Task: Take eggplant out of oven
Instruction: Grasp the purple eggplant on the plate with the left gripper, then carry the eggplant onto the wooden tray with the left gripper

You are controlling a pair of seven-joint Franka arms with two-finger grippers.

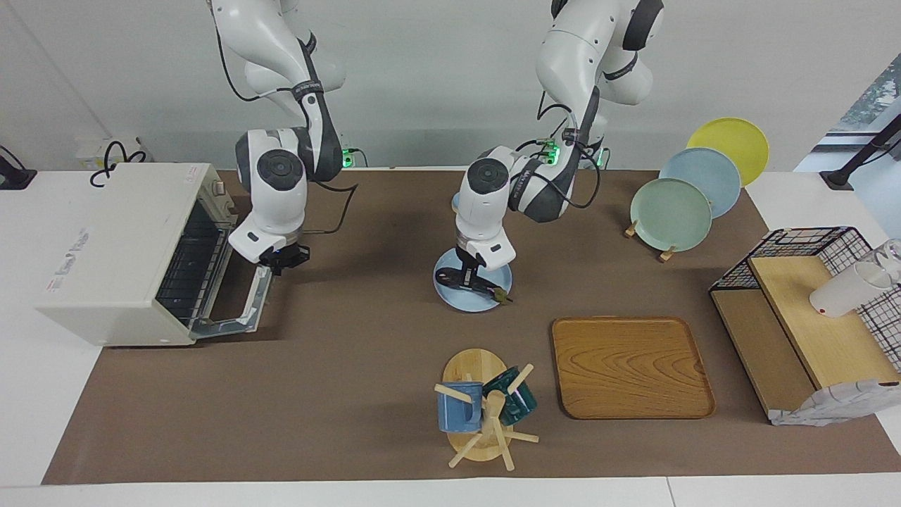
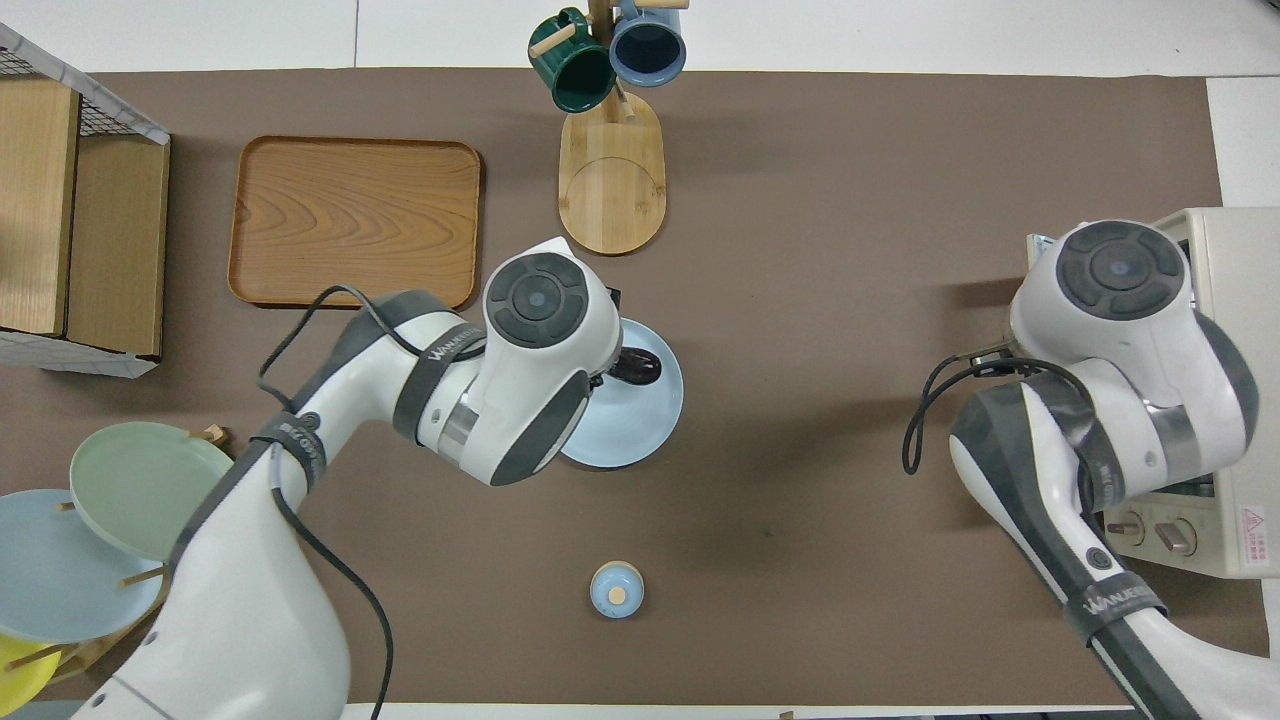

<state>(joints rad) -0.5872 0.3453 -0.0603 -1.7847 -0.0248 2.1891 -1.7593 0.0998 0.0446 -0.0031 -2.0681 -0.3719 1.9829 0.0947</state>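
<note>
Well, the biggest thing on the table (image 1: 352, 422) is the oven (image 1: 120, 253), standing at the right arm's end with its drop door (image 1: 236, 310) part-way up, and the right pincer (image 1: 284, 259) sits at the upper edge of that door with its fingertips together; whether it actually grips the handle I cannot tell. Grey lettering runs along the oven's top panel and a small red warning label sits by its knobs, neither of them readable from where I stand. Each arm carries the word WANUFEED, or something close to it, on a dark band. The eggplant (image 1: 473, 281) is no longer inside the oven: it lies on the pale blue plate (image 2: 640, 420) near the middle of the table, well apart from the oven. Its long axis runs across the plate, the greenish stem tip toward the wooden tray (image 1: 630, 366). The left pincer (image 1: 467, 274) stands directly on top of it, pointing straight down, fingers drawn together about the dark body near its middle. That arm is plainly the nearer one, so I judge any lift goes straight up from here.
</note>
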